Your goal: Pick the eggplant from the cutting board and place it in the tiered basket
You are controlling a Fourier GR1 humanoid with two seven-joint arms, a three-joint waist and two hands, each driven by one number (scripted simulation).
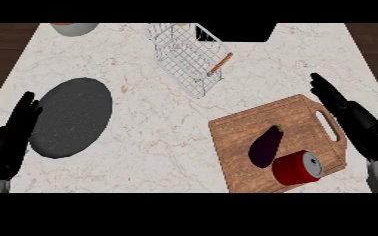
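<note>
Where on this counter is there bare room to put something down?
Bare marble lies between the dark round plate and the wooden cutting board, below the wire tiered basket. The board's lower half is crowded: purple eggplant beside red can.

Bare marble counter (155, 125) lies open between the cutting board (244, 125) and the far tiered basket (188, 57), while a red can (297, 168) crowds the eggplant's (266, 146) near right side.
</note>
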